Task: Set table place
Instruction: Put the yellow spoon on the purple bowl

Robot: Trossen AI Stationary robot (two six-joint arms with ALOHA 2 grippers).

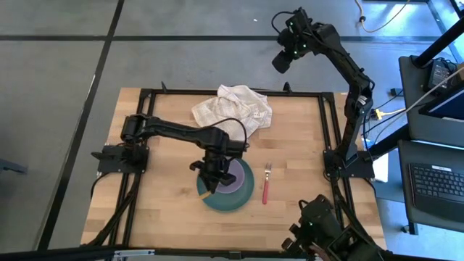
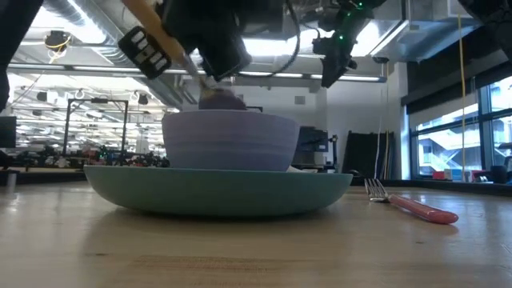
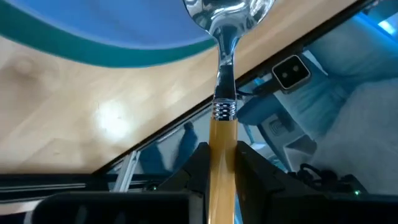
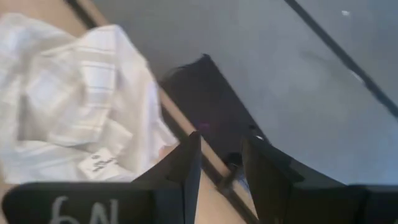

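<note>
The lilac bowl [image 1: 238, 174] stands in the teal plate [image 1: 230, 197], which rests on the table [image 1: 167, 210]; both also show in the low view, bowl [image 2: 230, 140] and plate [image 2: 216, 188]. My left gripper [image 1: 210, 177] is over the plate's left part, shut on the yellow-orange-handled spoon [image 3: 222, 124]. The spoon's metal head [image 3: 227, 12] is above the plate and bowl. The red-handled fork [image 1: 265, 185] lies flat on the table right of the plate. My right gripper [image 4: 222, 146] is open and empty, raised beyond the table's far edge. My left gripper pinches the spoon's yellow-orange handle [image 3: 222, 158] between its two fingers [image 3: 196, 171], just behind the ribbed metal collar. The spoon runs forward along the fingers. It is lifted clear and tilted, with its metal neck [image 2: 198, 74] slanting down toward the bowl.
A crumpled white checked cloth [image 1: 233, 109] lies at the table's far middle, also in the right wrist view [image 4: 74, 106]. Bare wood shows left of the plate and along the near edge. The table's black frame [image 1: 330, 152] runs along the right side.
</note>
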